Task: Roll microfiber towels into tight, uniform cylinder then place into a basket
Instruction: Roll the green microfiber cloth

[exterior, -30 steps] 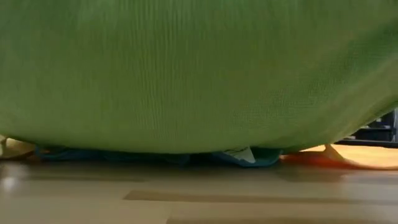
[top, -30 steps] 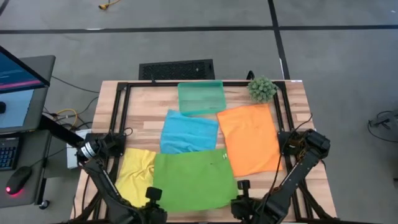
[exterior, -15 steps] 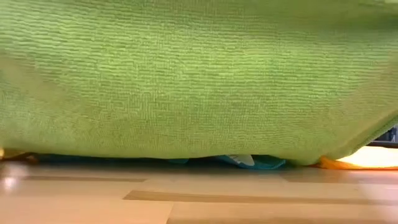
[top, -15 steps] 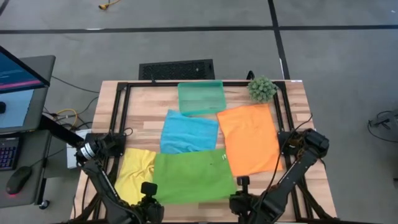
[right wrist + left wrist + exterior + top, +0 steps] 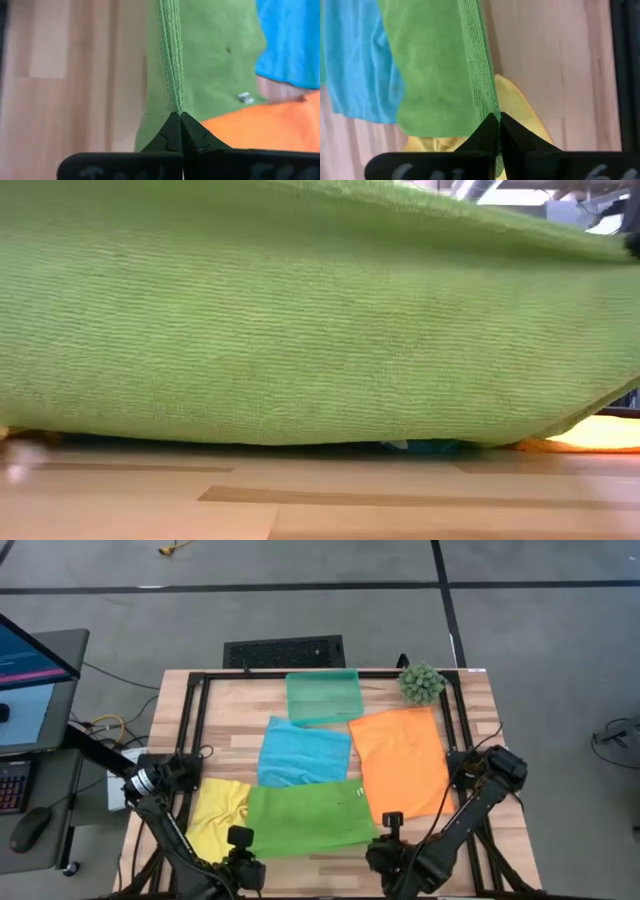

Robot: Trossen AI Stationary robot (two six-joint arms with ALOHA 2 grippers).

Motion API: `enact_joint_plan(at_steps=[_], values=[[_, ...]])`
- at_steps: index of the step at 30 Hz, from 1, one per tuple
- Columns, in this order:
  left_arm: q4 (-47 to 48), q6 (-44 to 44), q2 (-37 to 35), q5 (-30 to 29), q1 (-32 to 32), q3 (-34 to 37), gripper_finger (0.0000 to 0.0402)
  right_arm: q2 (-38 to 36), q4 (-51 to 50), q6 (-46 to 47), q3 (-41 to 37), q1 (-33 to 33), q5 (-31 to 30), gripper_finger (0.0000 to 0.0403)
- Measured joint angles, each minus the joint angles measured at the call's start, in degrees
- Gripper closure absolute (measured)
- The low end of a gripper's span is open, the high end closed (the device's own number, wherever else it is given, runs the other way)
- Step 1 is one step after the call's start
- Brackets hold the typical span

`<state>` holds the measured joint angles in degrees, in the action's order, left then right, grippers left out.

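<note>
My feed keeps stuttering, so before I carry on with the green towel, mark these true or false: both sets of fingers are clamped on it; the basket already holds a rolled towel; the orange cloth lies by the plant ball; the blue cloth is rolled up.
1. Both the left gripper and the right gripper are shut on the bright green microfiber towel. True.
2. The translucent teal plastic basket holds a rolled towel. False: nothing shows inside it.
3. The orange microfiber cloth lies beside the spiky green plant ball. True.
4. The sky-blue microfiber cloth is rolled. False: it lies spread flat.
</note>
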<state>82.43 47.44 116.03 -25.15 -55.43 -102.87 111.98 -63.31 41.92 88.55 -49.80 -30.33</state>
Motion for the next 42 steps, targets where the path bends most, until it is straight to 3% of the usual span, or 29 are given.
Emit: enact_joint_plan(at_steps=[12, 19, 26, 32, 35, 42], values=[[3.32, -0.54, -0.22, 0.98, 1.06, -5.64, 0.0401, -0.02, -8.18, 0.30, 7.63, -0.08, -0.66, 0.0401], [1.62, 5.63, -0.19, 4.02, 0.35, -7.48, 0.0401, -0.02, -7.77, 2.16, 9.25, -2.46, -0.38, 0.0399], [1.07, 5.54, 0.26, 4.96, -0.97, -7.50, 0.0401, -0.02, -6.56, 5.00, 9.31, -4.79, -0.74, 0.0399], [7.89, 4.49, -0.13, 4.57, -0.27, -7.50, 0.0401, -0.02, -8.22, 0.34, 9.31, -3.09, -3.99, 0.0400], [7.82, -0.29, -0.66, 4.14, 0.64, -7.60, 0.0401, -0.02, -11.28, -1.39, 9.31, -0.87, -6.91, 0.0399], [7.85, -7.31, -1.96, -1.54, 3.11, -8.15, 0.0401, -0.02, -21.48, -1.09, 9.29, 4.55, -13.44, 0.0400]])
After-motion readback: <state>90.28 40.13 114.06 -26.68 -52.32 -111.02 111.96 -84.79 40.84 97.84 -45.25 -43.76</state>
